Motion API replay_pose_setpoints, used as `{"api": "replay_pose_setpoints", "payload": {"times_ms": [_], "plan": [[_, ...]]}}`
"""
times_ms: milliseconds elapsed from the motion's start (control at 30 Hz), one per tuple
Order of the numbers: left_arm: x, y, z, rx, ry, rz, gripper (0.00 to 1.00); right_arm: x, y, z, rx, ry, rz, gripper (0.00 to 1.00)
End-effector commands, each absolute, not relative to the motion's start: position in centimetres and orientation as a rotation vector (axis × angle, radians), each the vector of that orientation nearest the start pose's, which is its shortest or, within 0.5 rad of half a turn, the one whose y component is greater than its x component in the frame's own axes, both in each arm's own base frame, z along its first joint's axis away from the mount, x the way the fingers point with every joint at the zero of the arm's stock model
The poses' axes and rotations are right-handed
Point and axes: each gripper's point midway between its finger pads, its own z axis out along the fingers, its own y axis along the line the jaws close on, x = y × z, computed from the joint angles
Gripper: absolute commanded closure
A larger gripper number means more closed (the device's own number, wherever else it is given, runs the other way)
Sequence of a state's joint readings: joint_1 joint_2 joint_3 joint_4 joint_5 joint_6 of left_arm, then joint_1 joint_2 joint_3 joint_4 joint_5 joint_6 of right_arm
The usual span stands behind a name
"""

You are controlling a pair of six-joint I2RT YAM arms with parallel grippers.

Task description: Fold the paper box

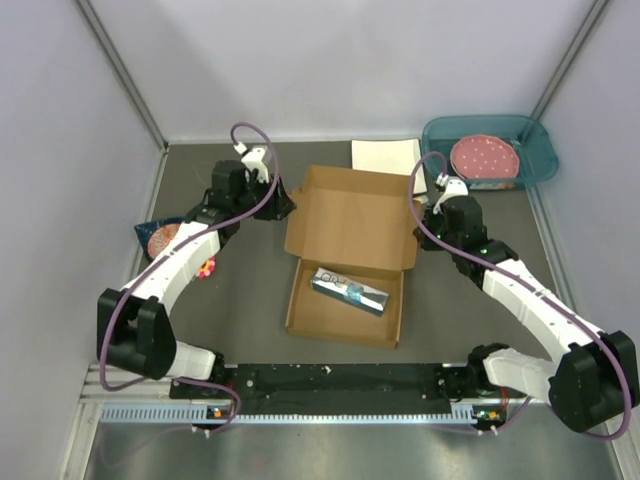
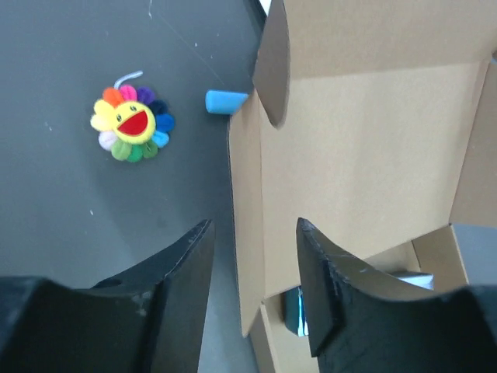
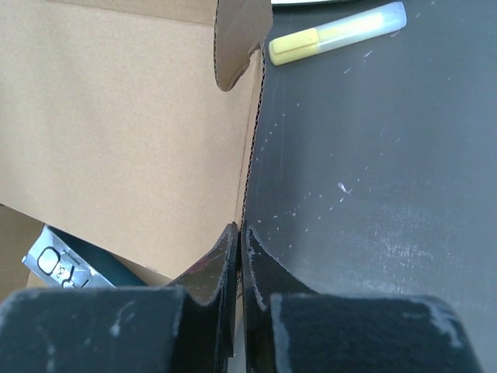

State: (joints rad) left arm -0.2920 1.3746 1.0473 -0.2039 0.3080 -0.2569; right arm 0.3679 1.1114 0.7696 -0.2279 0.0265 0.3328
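The paper box [image 1: 352, 225] is brown cardboard in the table's middle, its lid standing open at the far side and its shallow base [image 1: 320, 318] near me. A blue-and-silver packet [image 1: 349, 290] lies in the base. My left gripper [image 1: 277, 205] is at the lid's left edge; in the left wrist view it [image 2: 252, 260] is open, its fingers either side of the lid's left side flap [image 2: 247, 225], not pinching it. My right gripper [image 1: 424, 227] is at the lid's right edge; in the right wrist view it [image 3: 241, 235] is shut on the right side flap's edge [image 3: 252, 148].
A white square plate [image 1: 385, 155] lies behind the box. A teal bin [image 1: 535, 150] holding a pink plate is at the back right. A rainbow flower toy [image 2: 132, 123] and a snack bag [image 1: 158, 238] lie left. A blue cylinder [image 2: 225, 101] and a yellow marker [image 3: 338, 33] lie by the lid.
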Motion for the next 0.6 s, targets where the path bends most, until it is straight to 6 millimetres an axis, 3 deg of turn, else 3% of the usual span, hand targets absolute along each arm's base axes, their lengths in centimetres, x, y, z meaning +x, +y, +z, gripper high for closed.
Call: {"api": "replay_pose_setpoints", "payload": {"times_ms": [0,67,100,333,400,467,500,567], "plan": [[38.4,-18.5,21.2,0.286,2.123,-0.743,0.44,31.1,13.8,16.0,-0.065,2.158,0.433,1.0],[38.3,-18.8,19.3,0.311,2.21,-0.762,0.41,31.1,14.0,15.9,-0.072,2.16,0.439,1.0],[38.5,-19.0,19.5,0.329,2.209,-0.766,0.41,31.2,14.0,16.0,-0.073,2.158,0.441,1.0],[38.9,-18.5,16.4,0.322,2.298,-0.722,0.39,31.1,14.3,16.2,-0.079,2.153,0.463,1.0],[38.8,-18.8,16.3,0.329,2.302,-0.744,0.43,31.1,14.5,16.1,-0.083,2.154,0.469,1.0],[38.7,-19.0,16.3,0.328,2.301,-0.764,0.53,31.2,14.5,16.0,-0.084,2.157,0.472,1.0],[38.4,-19.1,16.2,0.328,2.307,-0.78,0.69,31.1,14.5,16.0,-0.082,2.156,0.474,1.0],[38.4,-19.5,17.1,0.317,2.264,-0.806,0.81,31.1,14.5,16.0,-0.08,2.151,0.476,1.0]]}}
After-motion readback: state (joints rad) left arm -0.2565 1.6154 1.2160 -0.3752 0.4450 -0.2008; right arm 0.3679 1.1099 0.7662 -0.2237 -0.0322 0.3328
